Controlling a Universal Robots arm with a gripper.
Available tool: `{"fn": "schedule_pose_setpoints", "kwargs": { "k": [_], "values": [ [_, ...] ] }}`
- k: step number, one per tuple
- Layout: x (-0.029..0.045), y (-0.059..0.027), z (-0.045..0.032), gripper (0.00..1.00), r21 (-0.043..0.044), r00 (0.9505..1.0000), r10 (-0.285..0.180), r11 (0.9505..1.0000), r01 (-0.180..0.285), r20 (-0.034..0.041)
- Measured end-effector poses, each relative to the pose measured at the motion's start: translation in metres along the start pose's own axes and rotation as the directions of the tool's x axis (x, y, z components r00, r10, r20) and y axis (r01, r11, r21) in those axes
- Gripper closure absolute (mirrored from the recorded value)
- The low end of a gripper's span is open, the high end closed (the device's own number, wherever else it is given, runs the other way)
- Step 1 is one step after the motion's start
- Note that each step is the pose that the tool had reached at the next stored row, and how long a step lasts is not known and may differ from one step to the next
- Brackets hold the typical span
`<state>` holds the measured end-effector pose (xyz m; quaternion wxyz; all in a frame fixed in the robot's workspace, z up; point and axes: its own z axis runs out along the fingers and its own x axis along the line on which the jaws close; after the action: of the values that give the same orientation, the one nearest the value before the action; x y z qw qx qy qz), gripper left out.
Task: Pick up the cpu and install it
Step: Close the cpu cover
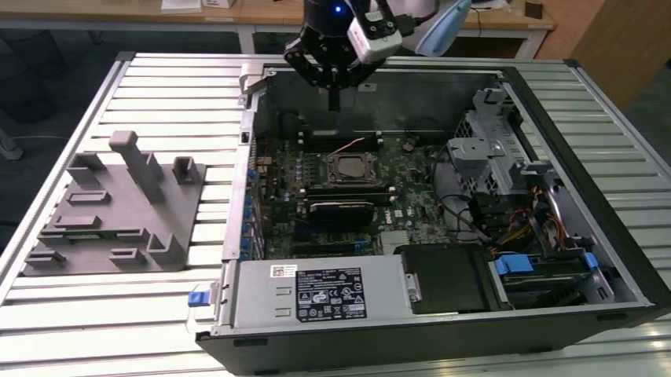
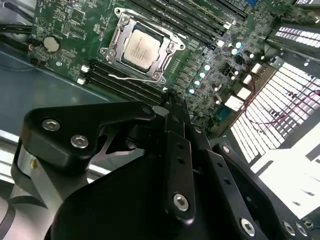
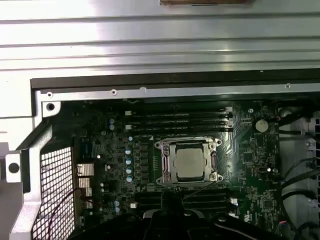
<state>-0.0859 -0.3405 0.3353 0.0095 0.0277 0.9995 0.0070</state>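
Already the cpu [image 1: 347,167] lies flat in its socket frame [image 2: 114,37], mid-frame in the exterior view, face up, near-square with no clear long axis. Its top is pale silver, dark-rimmed. The gripper [image 1: 333,104] hangs above, fingers together, empty.

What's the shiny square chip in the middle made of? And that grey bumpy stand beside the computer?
The cpu has a top that looks like metal: pale silver with a soft sheen that catches the light. The grey stand is probably plastic with a matte finish: flat even grey, no shine, blocky moulded shapes.
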Motion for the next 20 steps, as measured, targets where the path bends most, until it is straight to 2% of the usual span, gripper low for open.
{"fn": "schedule_pose_setpoints", "kwargs": {
  "k": [20],
  "values": [
    [0.0006,-0.0005,0.0360,0.89,-0.0001,1.0000,0.000,1.0000,0.000,0.0000]
  ]
}}
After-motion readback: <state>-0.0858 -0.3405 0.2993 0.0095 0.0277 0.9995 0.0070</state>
